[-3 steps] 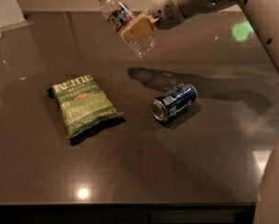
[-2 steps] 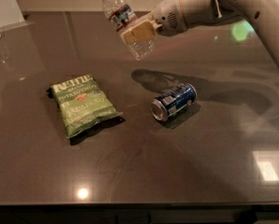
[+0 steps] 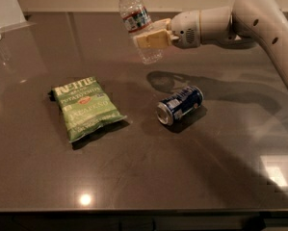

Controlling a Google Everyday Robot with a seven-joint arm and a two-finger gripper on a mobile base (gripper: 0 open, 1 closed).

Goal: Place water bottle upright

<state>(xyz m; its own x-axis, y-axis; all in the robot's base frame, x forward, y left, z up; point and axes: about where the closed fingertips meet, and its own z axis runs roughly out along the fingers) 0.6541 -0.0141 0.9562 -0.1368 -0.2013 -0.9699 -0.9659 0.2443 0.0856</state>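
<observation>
Gripper (image 3: 149,39) clamped across lower body of water bottle (image 3: 135,16), held in air over table (image 3: 211,172). Long axis near vertical: cap above jaws, tilted left; base just below. Likely needs straightening, then lowering.

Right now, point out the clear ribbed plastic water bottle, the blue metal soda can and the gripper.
clear ribbed plastic water bottle (image 3: 133,17): camera view, its label band.
blue metal soda can (image 3: 182,104): camera view, its side wall.
gripper (image 3: 146,40): camera view, top centre, between pads clamping the bottle.

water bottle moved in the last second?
Yes. In the gripper above the table, the water bottle has tipped more upright, its cap shifting right toward the can.
</observation>
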